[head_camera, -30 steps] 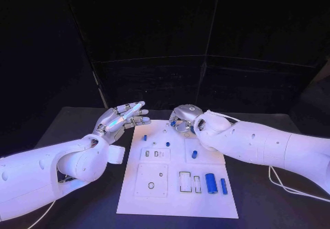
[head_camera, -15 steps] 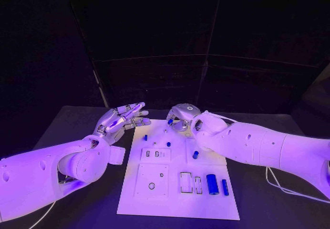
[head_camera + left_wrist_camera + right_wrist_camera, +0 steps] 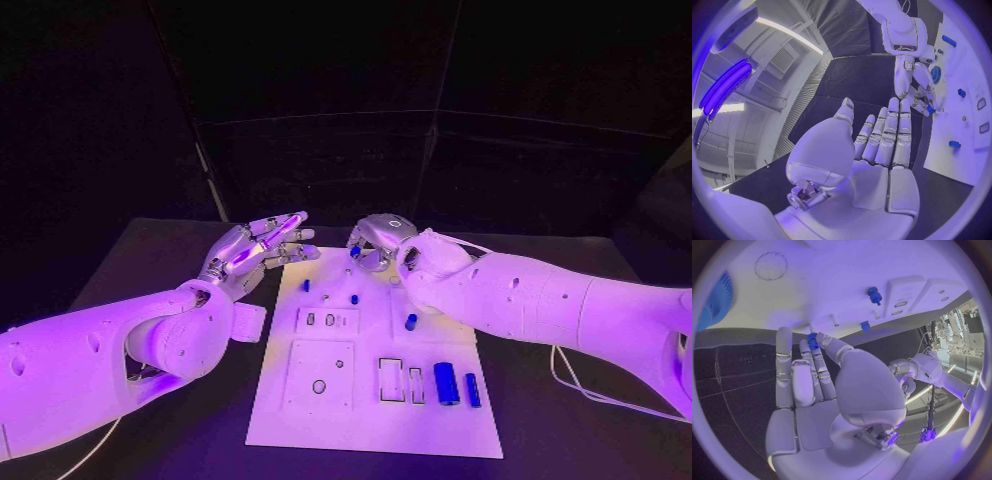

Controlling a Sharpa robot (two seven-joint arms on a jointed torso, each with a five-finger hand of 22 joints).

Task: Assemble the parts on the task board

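Right at the far edge of the flat white task board (image 3: 378, 400), the small blue part (image 3: 812, 341) is pinched between the thumb and fingertips of the silver right hand (image 3: 378, 243). The wrist camera shows it clamped at the very tips, probably so the piece's free end stays exposed for seating into a socket.

That hand hovers over the board's far end, close to the two short blue pegs (image 3: 355, 299) that stand upright there. My read: the pinched part belongs in a hole in that same far row, which would explain the low, fingers-down posture.

Nearer the robot, a fat blue cylinder (image 3: 446, 383) and a slim blue bar (image 3: 472, 390) lie side by side at the board's near right, beside empty rectangular recesses. They look like stock waiting its turn.

Just off the board's far left corner, the silver left hand (image 3: 257, 246) is held flat, fingers straight and together, grasping nothing. It sits beside the board rather than over it, likely keeping out of the right hand's way while ready to steady the plate.
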